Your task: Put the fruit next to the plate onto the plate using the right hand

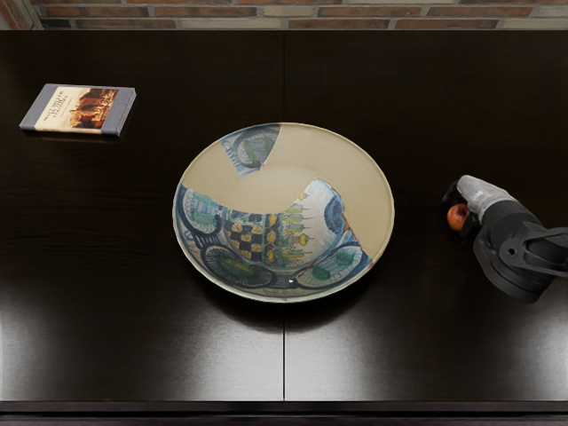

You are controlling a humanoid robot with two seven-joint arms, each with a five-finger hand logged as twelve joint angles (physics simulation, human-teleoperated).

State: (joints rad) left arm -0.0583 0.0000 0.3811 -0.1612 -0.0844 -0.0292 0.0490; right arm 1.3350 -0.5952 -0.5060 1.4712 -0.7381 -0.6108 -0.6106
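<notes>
The dark table [133,293] holds a large plate [359,169], with no fruit on it. Right of the plate, the right hand [475,197] covers a small red fruit [458,217]; its grip cannot be told. Judged to be the grasping stage: next comes a firm hold, then a lift leftward over the rim.

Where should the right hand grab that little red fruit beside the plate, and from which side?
Take the fruit across its round middle, coming down from above on its right, where the right hand is. It is small, rounded and low on the table; the hand hides its right side.
</notes>
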